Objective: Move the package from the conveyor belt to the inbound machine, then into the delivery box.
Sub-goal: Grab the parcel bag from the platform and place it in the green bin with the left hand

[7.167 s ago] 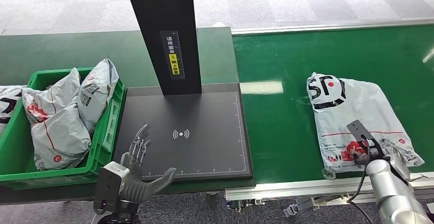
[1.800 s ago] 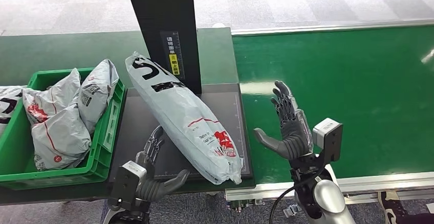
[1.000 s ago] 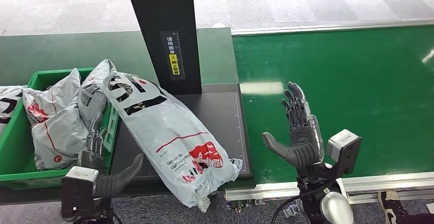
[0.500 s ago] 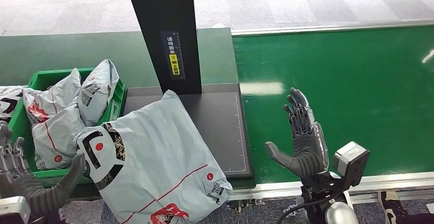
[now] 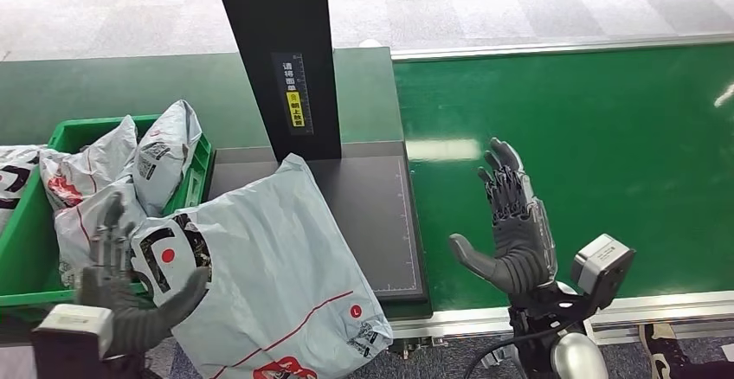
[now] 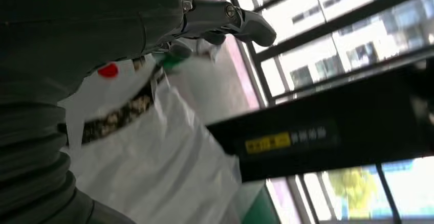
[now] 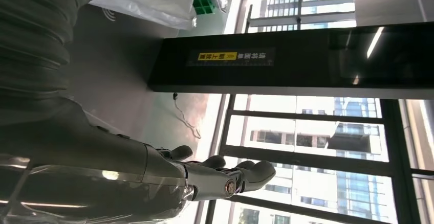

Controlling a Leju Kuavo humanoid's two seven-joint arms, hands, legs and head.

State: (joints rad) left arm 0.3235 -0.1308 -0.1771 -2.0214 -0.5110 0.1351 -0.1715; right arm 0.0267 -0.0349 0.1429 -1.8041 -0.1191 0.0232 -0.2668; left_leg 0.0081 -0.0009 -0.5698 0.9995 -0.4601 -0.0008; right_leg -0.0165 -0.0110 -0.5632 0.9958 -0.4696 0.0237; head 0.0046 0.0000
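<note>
Grey package (image 5: 277,266) against left hand (image 5: 121,297)

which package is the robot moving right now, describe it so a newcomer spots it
Find the black scanner column with its dark plate. The package droops off the plate's near left corner beside the green box, the left hand at its edge. Unlike the boxed bags, it is outside the box.

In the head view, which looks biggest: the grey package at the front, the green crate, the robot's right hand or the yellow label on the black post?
1. Package, though it lies nearest the camera, which flatters it.
2. Crate, partly cut off and covered.
3. Right hand.
4. Yellow label, clearly smallest.
</note>
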